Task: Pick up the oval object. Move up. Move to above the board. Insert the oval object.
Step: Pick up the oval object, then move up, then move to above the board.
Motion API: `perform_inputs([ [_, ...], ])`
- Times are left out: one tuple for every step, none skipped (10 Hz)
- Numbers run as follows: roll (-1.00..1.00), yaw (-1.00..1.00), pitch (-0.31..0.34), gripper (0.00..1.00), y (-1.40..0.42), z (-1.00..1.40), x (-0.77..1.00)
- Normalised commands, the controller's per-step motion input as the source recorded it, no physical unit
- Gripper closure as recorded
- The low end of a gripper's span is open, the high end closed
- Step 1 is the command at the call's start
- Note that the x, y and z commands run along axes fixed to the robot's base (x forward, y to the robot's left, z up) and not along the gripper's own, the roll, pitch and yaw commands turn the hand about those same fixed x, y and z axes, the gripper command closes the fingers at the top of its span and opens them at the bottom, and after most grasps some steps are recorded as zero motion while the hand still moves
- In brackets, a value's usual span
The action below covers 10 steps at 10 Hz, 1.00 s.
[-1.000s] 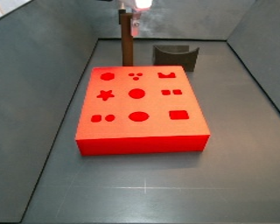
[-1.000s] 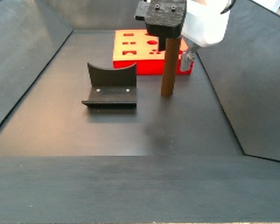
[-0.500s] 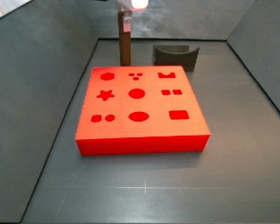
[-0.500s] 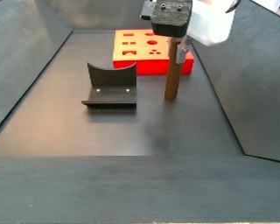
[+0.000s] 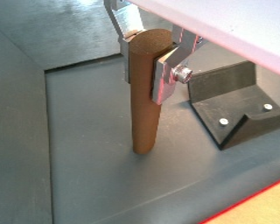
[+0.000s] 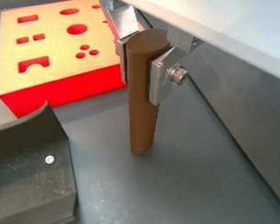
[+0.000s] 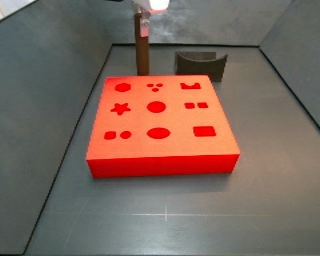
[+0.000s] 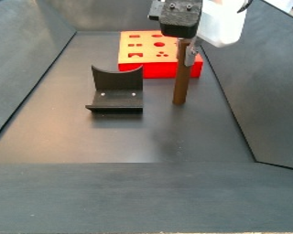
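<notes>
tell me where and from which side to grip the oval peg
Grip the oval object at its top end, coming straight down from above: it stands upright on the floor, slim and tall, so only the top is free. The gripper is already there, its silver fingers closed on the flatter sides.

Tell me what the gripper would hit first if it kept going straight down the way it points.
The gripper points straight down, shut on the upright oval object. The peg's lower end would press into the dark floor; it looks at or just above it already. The board lies aside.
</notes>
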Motion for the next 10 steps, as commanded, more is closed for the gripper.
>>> perform_inputs([
  [0.0, 0.0, 0.0, 1.0, 0.0, 0.0, 0.0],
  [0.0, 0.0, 0.0, 1.0, 0.0, 0.0, 0.0],
  [0.0, 0.0, 0.0, 1.0, 0.0, 0.0, 0.0],
  [0.0, 0.0, 0.0, 1.0, 0.0, 0.83, 0.0],
  [-0.01, -0.02, 0.032, 1.0, -0.03, 0.76, -0.04],
  [-0.01, -0.02, 0.039, 1.0, -0.03, 0.69, -0.04],
  [-0.02, -0.01, 0.037, 1.0, -0.02, 0.45, -0.02],
  [-0.03, -0.01, 0.04, 1.0, -0.02, 0.34, -0.01],
  [-0.2, -0.3, -0.123, 1.0, -0.21, 1.0, -0.41],
  [-0.2, -0.29, -0.124, 1.0, -0.21, 1.0, -0.42],
])
